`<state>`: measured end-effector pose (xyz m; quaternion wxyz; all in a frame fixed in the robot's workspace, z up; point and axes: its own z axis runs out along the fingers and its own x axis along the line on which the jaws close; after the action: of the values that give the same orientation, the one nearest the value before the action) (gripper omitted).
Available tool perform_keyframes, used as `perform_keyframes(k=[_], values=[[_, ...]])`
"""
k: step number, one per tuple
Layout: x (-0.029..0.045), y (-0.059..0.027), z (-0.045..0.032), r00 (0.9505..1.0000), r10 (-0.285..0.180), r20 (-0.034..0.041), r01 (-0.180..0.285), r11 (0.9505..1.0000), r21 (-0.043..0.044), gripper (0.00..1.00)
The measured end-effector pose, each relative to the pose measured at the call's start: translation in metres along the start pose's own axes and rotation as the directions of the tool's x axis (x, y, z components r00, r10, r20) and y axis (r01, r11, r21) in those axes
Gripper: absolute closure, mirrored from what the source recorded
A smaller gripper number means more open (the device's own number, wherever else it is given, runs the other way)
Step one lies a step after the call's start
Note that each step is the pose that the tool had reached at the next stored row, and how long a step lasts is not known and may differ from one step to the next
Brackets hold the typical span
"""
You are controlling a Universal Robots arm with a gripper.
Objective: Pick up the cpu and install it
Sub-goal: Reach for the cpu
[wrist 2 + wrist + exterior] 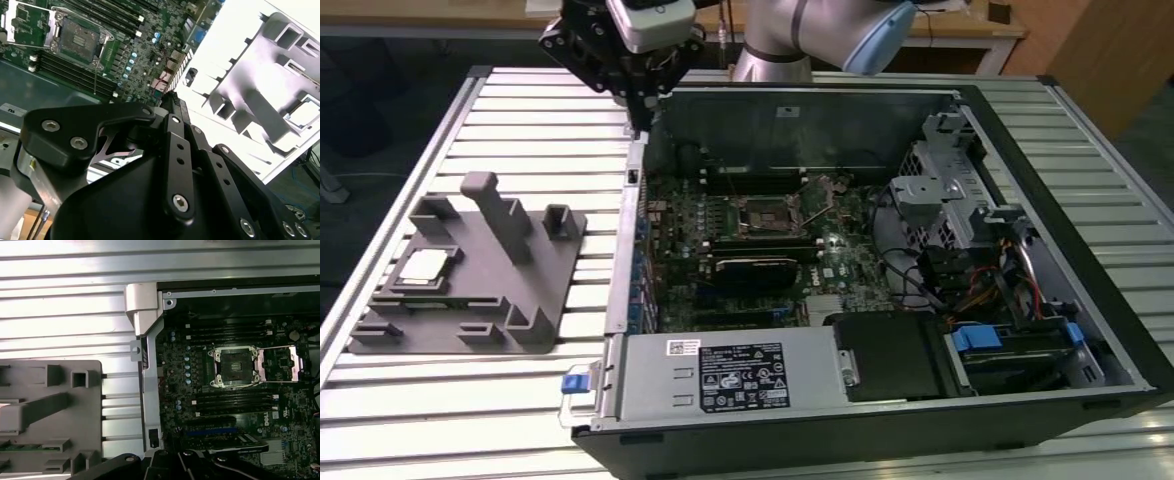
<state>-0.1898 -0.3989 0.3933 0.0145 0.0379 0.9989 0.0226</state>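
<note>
Item inspected: the cpu point(424, 266) is lying flat, silvery face up, in a pocket of the grey tray point(558, 272). It is sitting toward the tray's end on the exterior view's left. An upright post point(483, 195) of the tray is standing just beside it. Nothing is touching the cpu.

The tray is resting on the slatted metal surface point(520, 120), beside the open computer case point(1110, 300), which is lying on its side on the same surface. Tray and case are sitting near each other but apart.

Inside the case, the motherboard point(720, 230) is facing up. Its socket point(235, 367) is showing a dark square centre inside a metal frame, and the hinged plate point(278, 365) is lying swung open next to it. The socket is also showing in the second wrist view point(80, 37).

The gripper point(640, 118) is hanging from the arm point(781, 35) above the far corner of the case, on the exterior view's left. It is pointing down at the case wall there. It is well apart from the cpu and nearer to the case than to the tray. Its dark linkages are showing in both wrist views. The jaws are pressed together.
</note>
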Motion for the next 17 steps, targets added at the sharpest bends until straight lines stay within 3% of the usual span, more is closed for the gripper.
perform_keyframes(k=[17], values=[[0.0327,-0.0025,-0.0010,1.0000,0.000,0.0047,0.000,1.0000,-0.0023,0.89]])
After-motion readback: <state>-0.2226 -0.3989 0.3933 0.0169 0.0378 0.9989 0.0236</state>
